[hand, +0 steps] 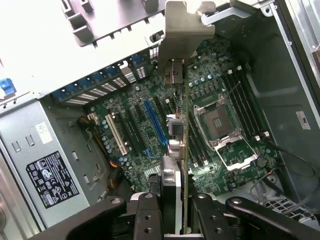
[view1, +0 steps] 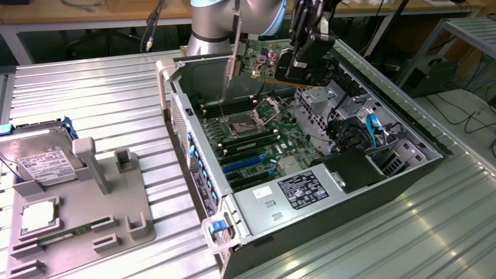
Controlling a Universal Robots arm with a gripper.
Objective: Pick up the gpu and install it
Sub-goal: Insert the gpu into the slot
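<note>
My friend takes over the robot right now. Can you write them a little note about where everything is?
Hold: the gripper is shut on the gpu.
Where: the gpu hangs above the open computer case, over the motherboard, with its metal bracket at the end away from the gripper.
Done: the gpu is picked up.
Left: it is not yet seated in a motherboard slot.

gpu bracket: pale matt metal | table — ribbed, shiny metal | end effector — matt black
</note>
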